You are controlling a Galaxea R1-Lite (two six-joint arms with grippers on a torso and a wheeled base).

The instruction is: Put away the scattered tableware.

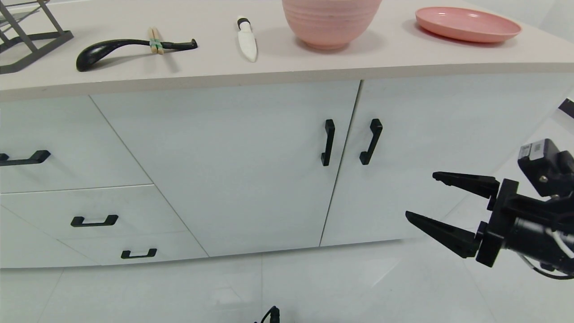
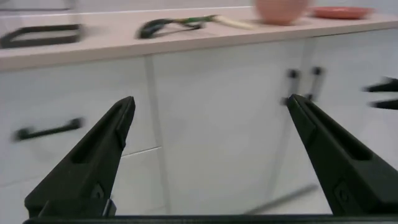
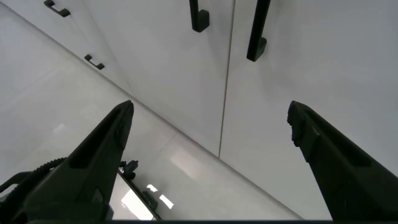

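- Right gripper [image 1: 420,195], lower right of frame: jaws wide apart, empty, level with the cabinet doors [image 1: 233,170], apparently not yet committed to any item.
- Left gripper [image 2: 210,102]: likewise spread wide, empty.
- Tabletop [image 1: 381,56], top of frame: ladle [image 1: 103,48], chopsticks [image 1: 154,41], knife [image 1: 247,39], bowl [image 1: 329,22], plate [image 1: 466,24] lie scattered, untouched.

A: What is the left gripper [image 2: 211,99] doing?
B: Its black jaws are standing wide apart, gripping nothing, facing white cabinet doors [image 2: 217,124] with black bar handles [image 2: 316,79].
A: And what is lying on the pale surface [image 2: 93,46] above them?
B: A black long-handled ladle [image 2: 152,28] is lying there, a pink round bowl [image 2: 281,9] is sitting farther along, and a flat pink plate [image 2: 339,12] is resting beyond it.
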